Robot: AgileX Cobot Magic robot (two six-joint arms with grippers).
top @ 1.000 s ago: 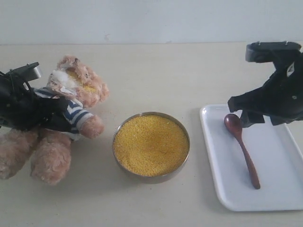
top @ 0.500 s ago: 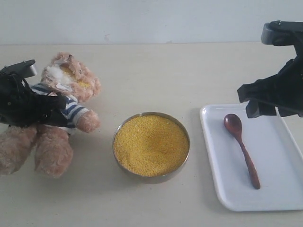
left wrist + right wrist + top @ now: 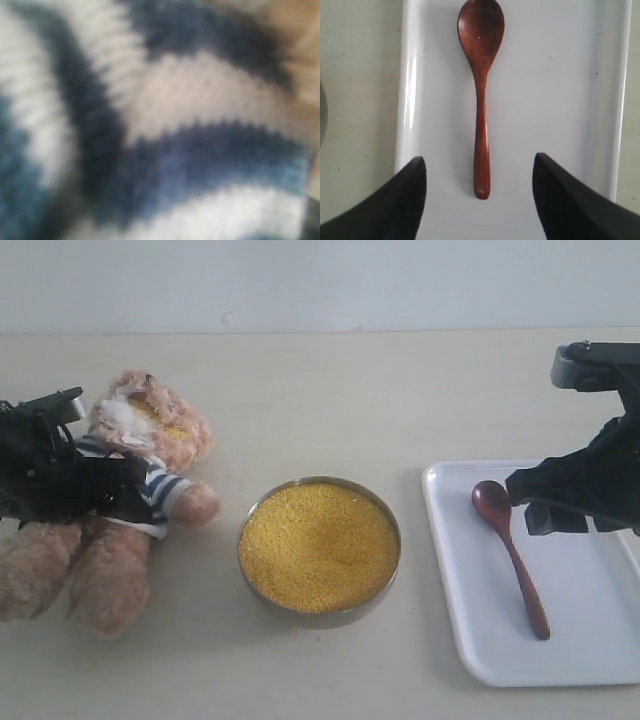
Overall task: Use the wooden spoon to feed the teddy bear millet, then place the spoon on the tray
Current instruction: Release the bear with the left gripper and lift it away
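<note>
Backed off, the empty right gripper (image 3: pixel 525 502) gapes, the dark reddish-brown wooden spoon (image 3: pixel 514 560) pointing its handle between the jaws. Meanwhile the left gripper (image 3: pixel 125 490) opens at the striped-shirted teddy bear (image 3: pixel 160 490)

Beige tabletop (image 3: pixel 330 390) — plain pale wall (image 3: pixel 300 280) behind.

Bare tray (image 3: pixel 555 100) (both sides) flanks the wooden spoon (image 3: pixel 481 100) — unobstructed.

There were one fluffy brown teddy bear (image 3: pixel 150 425), one round metal bowl (image 3: pixel 320 618) of yellow millet (image 3: pixel 318 545), one dark wooden spoon (image 3: pixel 517 568), one white rectangular tray (image 3: pixel 585 605).
</note>
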